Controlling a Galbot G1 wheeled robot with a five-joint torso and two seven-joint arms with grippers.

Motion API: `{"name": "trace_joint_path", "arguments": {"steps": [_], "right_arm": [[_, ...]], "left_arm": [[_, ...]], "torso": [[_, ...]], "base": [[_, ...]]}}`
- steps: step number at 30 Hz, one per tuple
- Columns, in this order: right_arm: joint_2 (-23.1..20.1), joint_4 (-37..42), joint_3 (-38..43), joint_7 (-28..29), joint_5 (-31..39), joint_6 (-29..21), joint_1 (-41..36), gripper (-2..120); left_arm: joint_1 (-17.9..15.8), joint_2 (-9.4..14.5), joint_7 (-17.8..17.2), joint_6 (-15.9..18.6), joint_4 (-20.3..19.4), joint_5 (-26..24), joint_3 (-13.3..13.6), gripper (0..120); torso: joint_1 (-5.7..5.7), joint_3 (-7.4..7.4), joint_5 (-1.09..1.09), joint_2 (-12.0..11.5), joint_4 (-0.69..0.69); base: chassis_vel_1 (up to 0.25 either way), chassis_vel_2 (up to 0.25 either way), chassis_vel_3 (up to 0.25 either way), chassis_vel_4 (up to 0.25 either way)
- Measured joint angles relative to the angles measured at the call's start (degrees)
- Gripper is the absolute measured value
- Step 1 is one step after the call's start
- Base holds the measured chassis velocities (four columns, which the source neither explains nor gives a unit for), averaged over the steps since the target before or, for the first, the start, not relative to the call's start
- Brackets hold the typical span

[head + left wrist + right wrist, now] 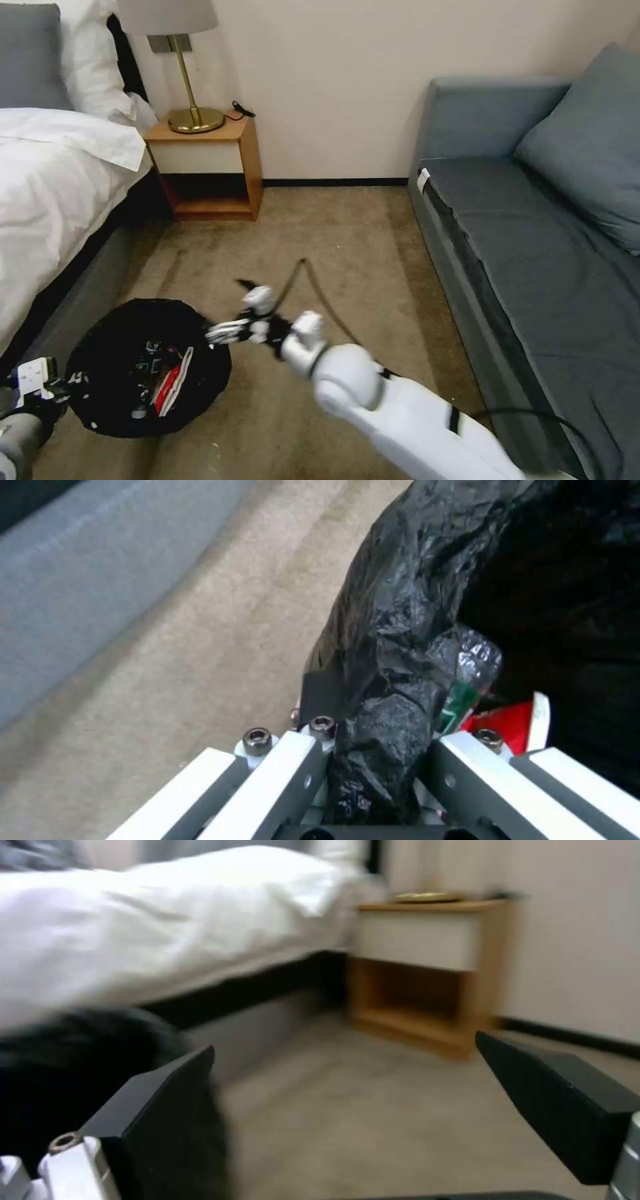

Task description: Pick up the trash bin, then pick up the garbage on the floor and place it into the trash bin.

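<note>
The trash bin [107, 347], lined with a crinkly black bag, sits low at the left beside the bed. My left gripper [67, 385] is shut on its near rim; in the left wrist view the gripper [383, 730] pinches the bag-covered rim [393, 630]. Garbage lies inside the bin: a red-and-white packet [171, 385] [510, 724] and a clear bottle with a green label [470, 672]. My right gripper [232, 310] hovers open to the right of the bin, nothing between its black fingers [170, 1120]. The bin shows as a dark mass [60, 1070] beside it.
A bed [47, 187] with white covers runs along the left. A wooden nightstand [210, 167] with a brass lamp [190, 87] stands against the far wall. A grey sofa [533, 253] lines the right. Brown carpet [347, 240] lies between them.
</note>
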Motion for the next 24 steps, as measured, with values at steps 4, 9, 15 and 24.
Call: {"name": "trace_joint_path", "arguments": {"steps": [4,9,15,24], "right_arm": [[-1.3,4.9,10.2,-0.1,-4.8,1.5,-8.9,100],[0.2,9.3,21.4,-0.7,-11.4,5.9,-23.0,100],[2.8,11.0,27.1,-0.2,-16.2,11.7,-31.8,100],[5.7,12.3,30.9,1.3,-18.3,17.0,-39.8,100]], "left_arm": [[-1.1,-0.3,-1.4,-0.4,1.3,-3.1,0.8,3],[-2.0,-0.4,-2.5,-0.5,2.7,-5.2,0.9,3],[-2.0,-0.4,-2.9,-0.5,3.3,-5.9,0.7,3],[-1.7,-1.3,-4.8,-0.1,4.7,-6.7,-0.4,3]], "torso": [[0.0,0.0,0.0,0.0,0.01],[0.0,-0.01,0.0,0.0,0.0],[0.0,-0.01,0.0,0.0,0.0],[-0.01,0.0,-0.02,0.0,0.02]], "base": [[0.0,0.0,0.0,0.0],[0.0,0.0,0.0,0.0],[0.0,0.0,0.0,0.0],[0.0,0.0,0.0,0.0]]}}
